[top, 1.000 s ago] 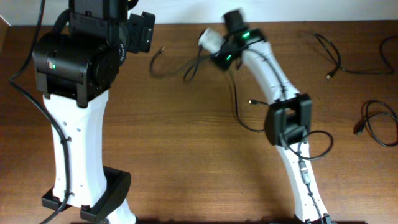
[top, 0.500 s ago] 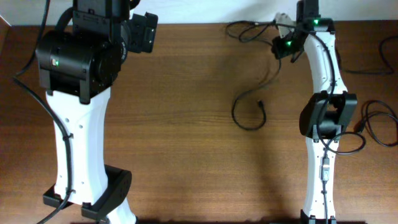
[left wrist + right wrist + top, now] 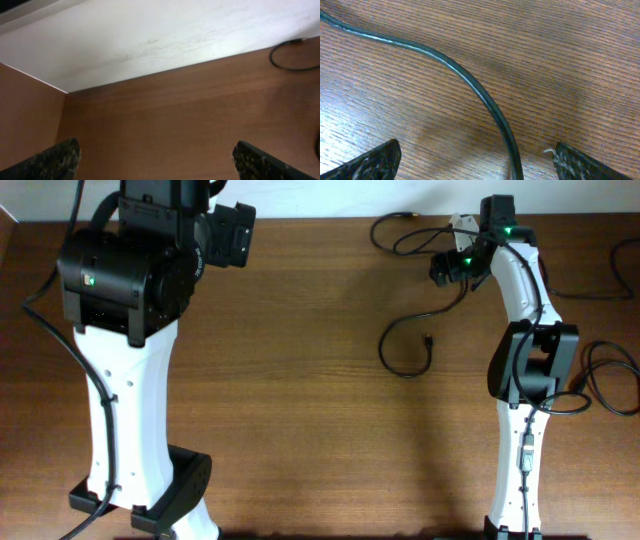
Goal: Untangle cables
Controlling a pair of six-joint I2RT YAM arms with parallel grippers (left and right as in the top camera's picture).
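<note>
Cable [image 3: 384, 350] on bench [image 3: 300, 380] at 2 o'clock, passing btwn R fingers [image 3: 375, 160]. Another cable [image 3: 612, 378] at 3 o'clock edge, well apart. L arm [image 3: 125, 380] at 9.

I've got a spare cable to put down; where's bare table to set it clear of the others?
The widest bare stretch of table lies between the left arm and the looped cable, down to the near edge. Crowded: the far edge around the right claw, and right of the right arm, where cables lie.
</note>
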